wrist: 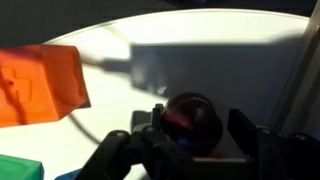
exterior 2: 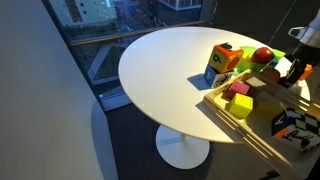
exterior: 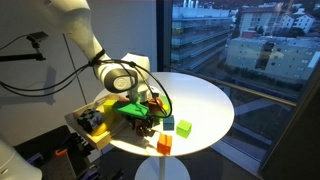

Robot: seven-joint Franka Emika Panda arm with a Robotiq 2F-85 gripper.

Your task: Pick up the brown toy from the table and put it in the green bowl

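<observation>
One round white table (exterior: 205, 100) in an exterior view has the green bowl (exterior: 127, 106) at its nine o'clock side beside the gripper (exterior: 145, 115); in the wrist view, the brown toy (wrist: 190, 115) sits between its fingers (wrist: 250, 140) at six o'clock, grip uncertain.

The table (exterior: 205, 100) was plain white, without pattern. The green bowl (exterior: 128, 108) was lime green. The green cube (exterior: 183, 127) was bright green; the orange cube (exterior: 164, 145) was solid orange. The magenta block (exterior 2: 237, 86) was uniform magenta. The brown toy (wrist: 190, 115) appeared dark reddish brown.
</observation>
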